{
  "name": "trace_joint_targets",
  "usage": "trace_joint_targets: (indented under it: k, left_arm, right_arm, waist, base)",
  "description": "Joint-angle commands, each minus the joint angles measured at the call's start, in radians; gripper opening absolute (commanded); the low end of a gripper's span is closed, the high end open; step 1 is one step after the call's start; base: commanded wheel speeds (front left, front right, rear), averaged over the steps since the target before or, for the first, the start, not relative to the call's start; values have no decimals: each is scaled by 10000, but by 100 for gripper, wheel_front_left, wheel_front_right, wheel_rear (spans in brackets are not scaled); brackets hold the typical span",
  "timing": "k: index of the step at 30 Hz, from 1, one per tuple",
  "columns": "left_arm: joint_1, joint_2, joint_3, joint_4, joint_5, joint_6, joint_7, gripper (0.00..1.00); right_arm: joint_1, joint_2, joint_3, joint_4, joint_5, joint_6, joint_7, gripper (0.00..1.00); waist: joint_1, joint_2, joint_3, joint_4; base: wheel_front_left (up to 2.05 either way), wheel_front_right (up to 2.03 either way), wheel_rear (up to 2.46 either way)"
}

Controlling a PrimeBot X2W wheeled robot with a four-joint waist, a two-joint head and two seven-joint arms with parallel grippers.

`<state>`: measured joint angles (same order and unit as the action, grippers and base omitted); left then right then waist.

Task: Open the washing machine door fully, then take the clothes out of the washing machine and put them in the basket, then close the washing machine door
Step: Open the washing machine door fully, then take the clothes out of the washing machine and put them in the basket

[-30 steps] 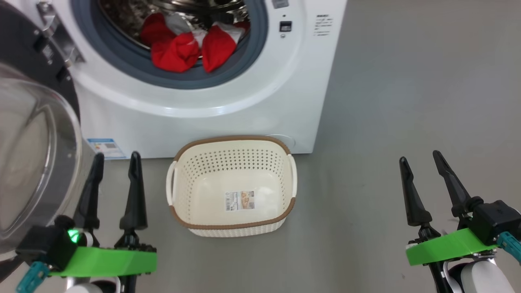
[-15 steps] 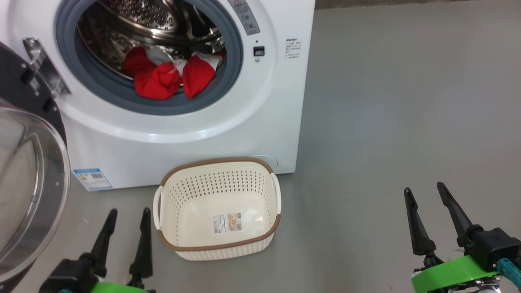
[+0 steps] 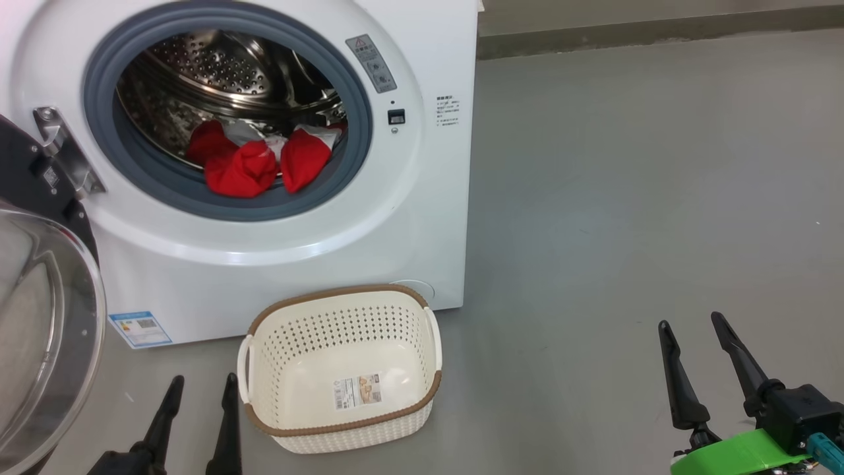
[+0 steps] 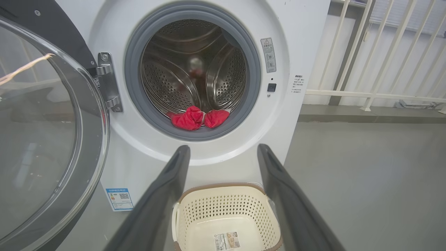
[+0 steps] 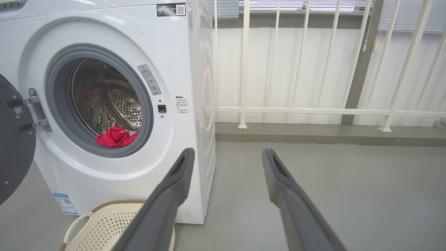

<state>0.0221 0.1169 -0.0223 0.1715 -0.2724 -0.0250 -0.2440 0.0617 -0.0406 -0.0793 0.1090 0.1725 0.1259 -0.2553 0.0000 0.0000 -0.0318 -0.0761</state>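
Head view, basket (image 3: 343, 294) by washing machine (image 3: 422, 224), open floor (image 3: 626, 198)

The grey floor (image 3: 626, 198) carries the washing machine (image 3: 277, 277), ahead of the left gripper (image 3: 204, 381), and the basket (image 3: 343, 439), standing just to the right of that gripper's fingers.

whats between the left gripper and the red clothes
In the head view, bare floor, then the white front of the washing machine and its grey port ring lie between the left gripper and the clothes.
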Motion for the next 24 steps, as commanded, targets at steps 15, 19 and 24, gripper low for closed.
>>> trace_joint_targets:
  k: [15,19,24]
  left_arm:
    - [-114,59,294,-274,225,423,-161,100]
    - [-135,81,268,-285,196,427,-162,100]
    - [-175,60,286,-402,38,371,-165,100]
  right_arm:
    - [-79,-97,228,-226,-91,48,-64,100]
    - [-71,-97,247,-215,-30,48,-64,100]
    - [-56,-97,275,-202,40,48,-64,100]
  waist:
    - [0,0,-33,-45]
    - [0,0,-38,11]
    - [0,0,-16,82]
  base:
    - [32,-32,0]
    - [143,-143,0]
    - [198,-197,-1]
